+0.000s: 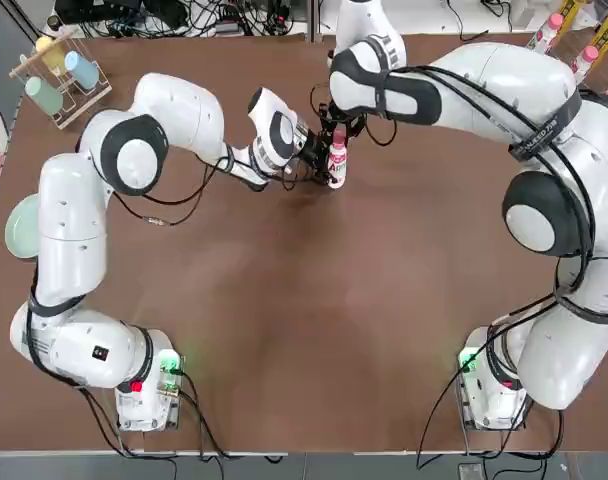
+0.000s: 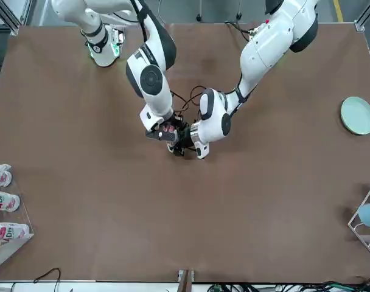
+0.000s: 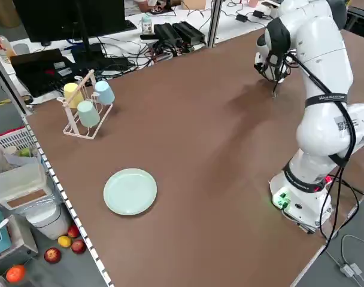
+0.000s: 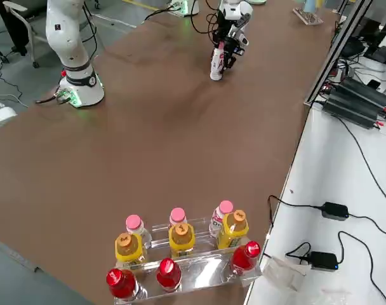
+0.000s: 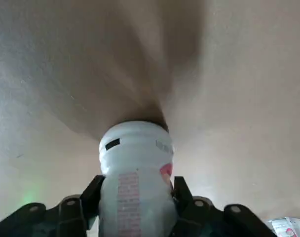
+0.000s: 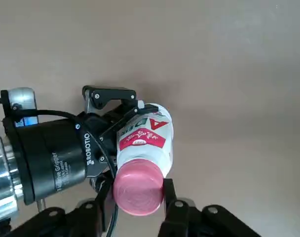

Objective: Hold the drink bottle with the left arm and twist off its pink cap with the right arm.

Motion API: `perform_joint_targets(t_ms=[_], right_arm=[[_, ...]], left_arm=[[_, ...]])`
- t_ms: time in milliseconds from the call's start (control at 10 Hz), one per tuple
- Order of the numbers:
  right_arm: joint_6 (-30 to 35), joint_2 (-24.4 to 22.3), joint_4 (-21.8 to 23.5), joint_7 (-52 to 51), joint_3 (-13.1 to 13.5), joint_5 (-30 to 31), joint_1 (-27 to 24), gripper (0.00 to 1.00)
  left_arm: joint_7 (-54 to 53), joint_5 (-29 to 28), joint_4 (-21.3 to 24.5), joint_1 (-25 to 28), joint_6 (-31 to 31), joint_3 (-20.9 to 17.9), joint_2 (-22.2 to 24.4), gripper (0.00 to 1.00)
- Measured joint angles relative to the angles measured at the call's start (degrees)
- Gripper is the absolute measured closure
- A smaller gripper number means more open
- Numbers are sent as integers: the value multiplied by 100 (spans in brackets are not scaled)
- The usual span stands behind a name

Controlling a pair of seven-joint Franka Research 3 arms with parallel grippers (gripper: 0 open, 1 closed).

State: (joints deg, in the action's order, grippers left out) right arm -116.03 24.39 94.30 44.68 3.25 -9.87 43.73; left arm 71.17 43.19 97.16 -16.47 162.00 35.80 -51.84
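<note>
Nearest the arm bases the brown table [image 1: 304, 330] is bare; the work sits past the middle of the surface, towards its far edge, roughly centred between the left and right edges. There the small slim white plastic drink bottle with red-pink label print [image 1: 337, 166] stands on the table. The left arm's dark two-finger gripper [image 5: 135, 195] comes in from the side and is clamped on the bottle's white body, one finger pressed to each flank in its wrist view. The right arm's dark two-finger gripper [image 6: 135, 197] hangs above, pointing down, with its fingers drawn in narrow against either side of the tiny round pink screw cap [image 6: 137, 186]; contact looks made on both sides, though how firm the pinch is cannot be judged. Step in hand, by my reading: bottle secured, cap just gripped, twist not yet begun, and the cap appears seated on the neck. Next move calls for a wrist rotation of the right gripper about the bottle's axis, the left grip holding so the body does not turn with it, then a lift. At the far right corner of the surface, a clear rack of other pink-capped white bottles [image 1: 584, 45], uninvolved.
</note>
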Motion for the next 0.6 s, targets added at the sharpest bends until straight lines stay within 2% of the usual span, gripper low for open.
perform_joint_targets(t_ms=[600], right_arm=[[-90,0,0,-236,8,190,91,56]], left_arm=[[26,11,2,15,-19,1,0,37]])
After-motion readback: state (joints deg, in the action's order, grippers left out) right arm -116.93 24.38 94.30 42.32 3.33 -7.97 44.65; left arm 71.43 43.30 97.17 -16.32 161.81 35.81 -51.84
